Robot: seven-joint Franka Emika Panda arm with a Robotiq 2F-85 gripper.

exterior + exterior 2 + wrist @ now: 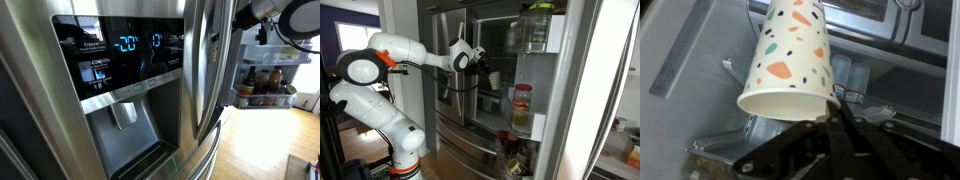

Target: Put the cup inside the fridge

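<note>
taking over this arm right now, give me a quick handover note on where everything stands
Gripper: shut on the rim of the cup, a speckled paper cup held tilted, mouth toward the wrist camera.
Fridge: one door stands open, with jars on its shelves. The arm reaches to the opening; whether the cup is past the threshold I cannot tell.
Done: cup grasped, door open.
Left: set the cup on a shelf inside, release, back out.
</note>
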